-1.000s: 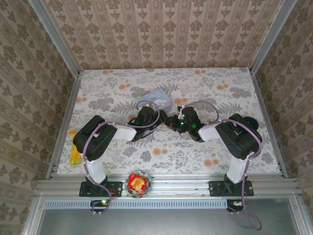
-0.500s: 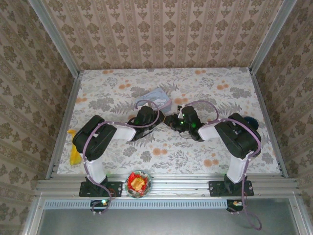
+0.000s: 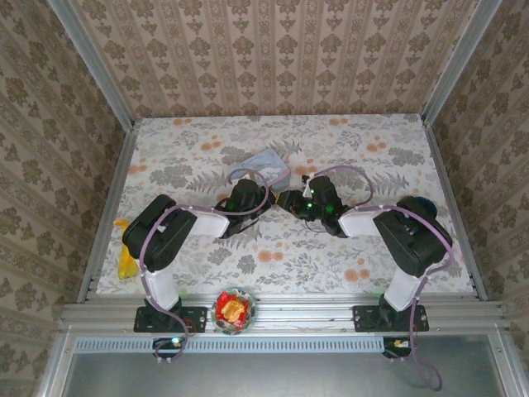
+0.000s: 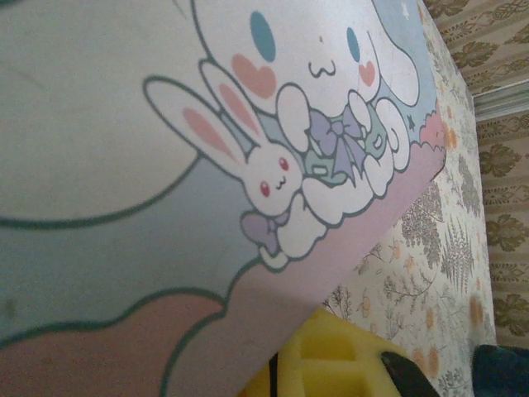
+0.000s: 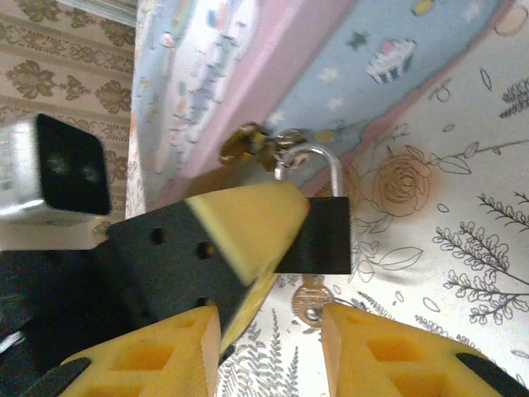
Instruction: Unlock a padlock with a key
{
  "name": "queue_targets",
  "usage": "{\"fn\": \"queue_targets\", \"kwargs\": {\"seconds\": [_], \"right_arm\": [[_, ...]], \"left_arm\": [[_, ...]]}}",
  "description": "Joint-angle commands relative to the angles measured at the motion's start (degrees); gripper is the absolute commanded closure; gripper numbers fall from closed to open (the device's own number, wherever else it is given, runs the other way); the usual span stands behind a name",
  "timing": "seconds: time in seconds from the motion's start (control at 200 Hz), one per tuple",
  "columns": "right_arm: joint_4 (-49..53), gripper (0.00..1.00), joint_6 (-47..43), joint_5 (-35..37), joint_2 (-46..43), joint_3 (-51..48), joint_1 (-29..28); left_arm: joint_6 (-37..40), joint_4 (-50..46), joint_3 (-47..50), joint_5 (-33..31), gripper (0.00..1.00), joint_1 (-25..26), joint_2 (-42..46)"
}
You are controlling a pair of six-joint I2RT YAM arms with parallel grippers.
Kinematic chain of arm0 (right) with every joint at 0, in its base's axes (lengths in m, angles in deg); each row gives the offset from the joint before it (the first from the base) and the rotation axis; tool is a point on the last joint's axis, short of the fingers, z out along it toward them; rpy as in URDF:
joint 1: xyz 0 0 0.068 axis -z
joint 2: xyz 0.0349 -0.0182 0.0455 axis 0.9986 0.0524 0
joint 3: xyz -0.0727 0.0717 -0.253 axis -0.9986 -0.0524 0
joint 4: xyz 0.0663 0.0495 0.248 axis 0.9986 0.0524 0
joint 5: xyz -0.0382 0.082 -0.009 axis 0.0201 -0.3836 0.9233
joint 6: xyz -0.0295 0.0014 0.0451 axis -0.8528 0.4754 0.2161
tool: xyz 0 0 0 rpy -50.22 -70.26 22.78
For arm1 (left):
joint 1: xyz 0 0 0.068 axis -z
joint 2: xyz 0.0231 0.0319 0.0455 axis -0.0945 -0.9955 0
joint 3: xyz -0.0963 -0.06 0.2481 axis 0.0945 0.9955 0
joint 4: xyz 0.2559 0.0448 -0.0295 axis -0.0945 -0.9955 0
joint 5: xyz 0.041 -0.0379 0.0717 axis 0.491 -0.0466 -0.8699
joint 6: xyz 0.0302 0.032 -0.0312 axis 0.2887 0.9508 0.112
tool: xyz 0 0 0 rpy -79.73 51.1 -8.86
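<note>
The padlock (image 5: 326,236) is a small black block whose silvery loop (image 5: 312,161) hangs from the clasp of the pale blue cartoon tin (image 5: 248,66). The key (image 5: 310,302) sticks out of its underside. My left gripper's fingers (image 5: 248,223) are shut on the padlock's body from the left. The right gripper (image 5: 271,327) is open just below, with the key's head lying between its yellow fingers (image 5: 157,356), close to the right one. From above, both grippers meet at the tin's near corner: left gripper (image 3: 273,201), right gripper (image 3: 295,203), tin (image 3: 263,165). The left wrist view looks along the tin's lid (image 4: 207,165).
A bowl (image 3: 234,308) with something red and yellow sits at the table's near edge between the arm bases. A yellow object (image 3: 126,260) lies by the left rail and a dark blue one (image 3: 425,203) by the right arm. Flowered tabletop (image 3: 347,157) stretches behind the tin.
The left gripper has closed on the padlock's body. The right gripper has opened and let go of the key, and the right arm has shifted slightly.
</note>
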Motion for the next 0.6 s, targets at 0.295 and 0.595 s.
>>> {"fn": "queue_targets", "kwargs": {"seconds": [0.295,0.595], "right_arm": [[33.5,0.71,-18.0,21.9,-16.7,2.1,-8.6],[38.4,0.71,-23.6,27.0,-20.2,3.0,-15.9]], "left_arm": [[-10.2,-21.8,0.8,8.2,1.00,0.0,10.8],[-18.2,-22.8,3.7,16.2,1.00,-0.2,10.6]]}}
